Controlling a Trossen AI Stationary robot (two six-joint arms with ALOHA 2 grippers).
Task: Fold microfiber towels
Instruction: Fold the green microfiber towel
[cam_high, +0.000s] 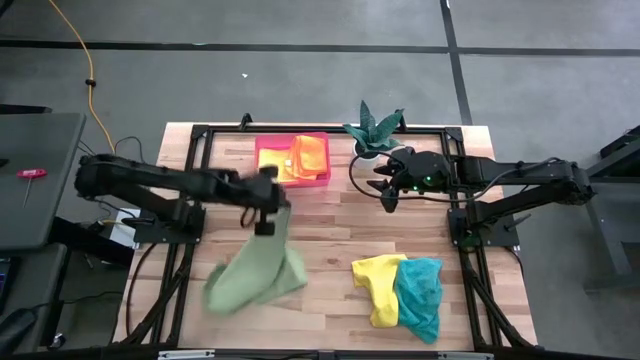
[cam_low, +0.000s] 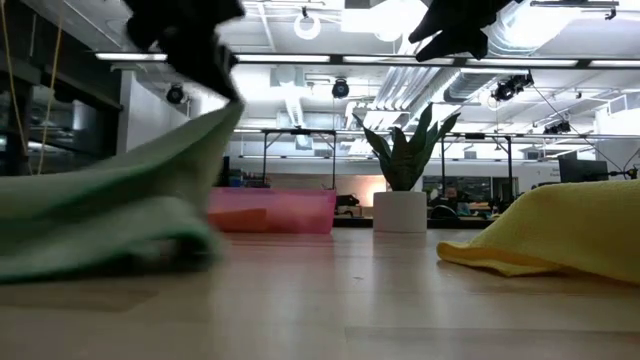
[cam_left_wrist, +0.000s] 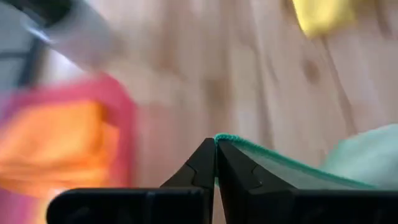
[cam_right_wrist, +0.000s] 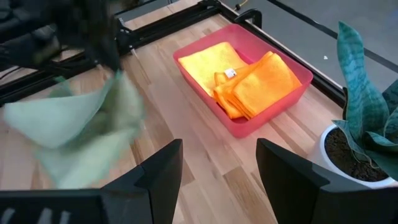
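A light green towel (cam_high: 255, 272) hangs from my left gripper (cam_high: 265, 226), which is shut on it above the table's left middle; the towel's lower part lies bunched on the wood. A yellow towel (cam_high: 378, 285) and a teal towel (cam_high: 420, 295) lie crumpled together at the near right. A yellow towel (cam_right_wrist: 208, 64) and a folded orange towel (cam_right_wrist: 256, 84) lie in the pink tray (cam_high: 262, 152). My right gripper (cam_high: 388, 190) hovers open at the far right, holding nothing. My left gripper pinches the green towel's stitched edge (cam_left_wrist: 231, 140) between its two shut fingers (cam_left_wrist: 200, 168), slanting down from above. The cloth slopes down from the hold toward the table's near left, drawn fairly straight, and its lower end (cam_high: 225, 292) rests on the table.
A potted plant in a white pot (cam_high: 372, 135) stands at the far edge beside my right gripper. The pink tray sits at the far middle. Bare wood (cam_high: 330, 235) lies between the green towel and the yellow and teal towels.
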